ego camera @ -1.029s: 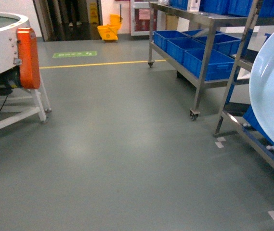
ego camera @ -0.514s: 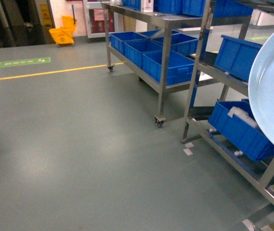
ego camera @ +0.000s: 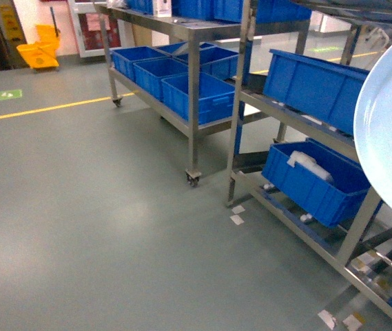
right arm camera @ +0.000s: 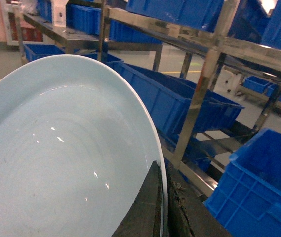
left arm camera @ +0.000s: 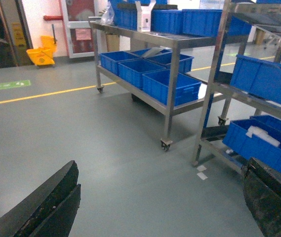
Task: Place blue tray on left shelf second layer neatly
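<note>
Right tool (right arm camera: 162, 207) pinches rim of blue tray (right arm camera: 66, 148), frame bottom. Left tool (left arm camera: 160, 207) wide, holds nothing. Left shelf (ego camera: 240, 96) at frame right: keep tray level, slide onto second layer, miss blue crates (ego camera: 316, 86).

Head view, change over the last second: the outlook has swung rightward. The white conveyor with its orange guard has left the frame. The yellow mop bucket (ego camera: 38, 49) has shifted to the far upper left, and the steel shelf (ego camera: 240, 103) with its blue crates (ego camera: 316, 179) now stands nearer and more central.
</note>
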{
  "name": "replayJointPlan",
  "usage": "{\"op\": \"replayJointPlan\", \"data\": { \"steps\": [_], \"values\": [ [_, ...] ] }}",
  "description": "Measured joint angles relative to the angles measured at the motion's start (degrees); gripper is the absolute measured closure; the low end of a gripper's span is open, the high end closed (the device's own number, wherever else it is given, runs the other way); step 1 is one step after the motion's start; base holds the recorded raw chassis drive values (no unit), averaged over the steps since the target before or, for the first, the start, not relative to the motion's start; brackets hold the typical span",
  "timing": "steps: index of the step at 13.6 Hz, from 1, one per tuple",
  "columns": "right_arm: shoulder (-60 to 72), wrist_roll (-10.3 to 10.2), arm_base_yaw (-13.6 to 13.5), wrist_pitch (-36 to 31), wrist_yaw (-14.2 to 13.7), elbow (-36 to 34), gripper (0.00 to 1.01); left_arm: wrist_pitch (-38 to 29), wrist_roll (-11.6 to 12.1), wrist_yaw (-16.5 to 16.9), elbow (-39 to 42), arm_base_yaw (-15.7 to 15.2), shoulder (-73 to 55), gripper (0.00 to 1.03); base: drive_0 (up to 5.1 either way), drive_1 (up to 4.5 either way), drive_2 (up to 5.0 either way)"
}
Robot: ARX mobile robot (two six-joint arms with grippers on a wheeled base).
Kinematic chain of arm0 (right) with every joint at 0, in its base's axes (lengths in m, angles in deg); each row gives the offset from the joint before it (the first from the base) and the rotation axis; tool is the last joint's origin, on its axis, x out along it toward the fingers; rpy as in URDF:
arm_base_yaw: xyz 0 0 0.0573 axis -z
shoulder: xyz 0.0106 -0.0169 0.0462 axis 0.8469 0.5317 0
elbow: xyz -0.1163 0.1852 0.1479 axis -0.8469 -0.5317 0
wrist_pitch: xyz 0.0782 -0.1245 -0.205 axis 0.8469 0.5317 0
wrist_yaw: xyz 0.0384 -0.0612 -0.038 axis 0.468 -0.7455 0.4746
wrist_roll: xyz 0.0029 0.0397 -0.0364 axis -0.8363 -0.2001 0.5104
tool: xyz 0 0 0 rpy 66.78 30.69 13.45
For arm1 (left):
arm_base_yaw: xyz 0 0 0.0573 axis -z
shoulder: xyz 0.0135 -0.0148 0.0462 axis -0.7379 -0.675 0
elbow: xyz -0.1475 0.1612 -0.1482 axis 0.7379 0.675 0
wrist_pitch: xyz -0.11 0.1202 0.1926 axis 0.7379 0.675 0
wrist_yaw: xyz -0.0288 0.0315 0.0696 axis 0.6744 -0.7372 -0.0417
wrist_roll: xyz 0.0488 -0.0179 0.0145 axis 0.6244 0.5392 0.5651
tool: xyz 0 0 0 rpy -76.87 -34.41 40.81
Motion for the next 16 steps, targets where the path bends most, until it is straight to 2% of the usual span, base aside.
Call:
{"op": "replayJointPlan", "data": {
  "steps": [11, 16],
  "values": [
    [0.0, 0.0, 0.0, 0.0, 0.0, 0.0, 0.99, 0.1, 0.0, 0.0, 0.0, 0.0, 0.0, 0.05, -1.7, -1.66, -1.7],
    [0.0, 0.0, 0.0, 0.0, 0.0, 0.0, 0.99, 0.1, 0.0, 0.1, 0.0, 0.0, 0.0, 0.05, -1.6, 2.18, -5.5]
  ]
}}
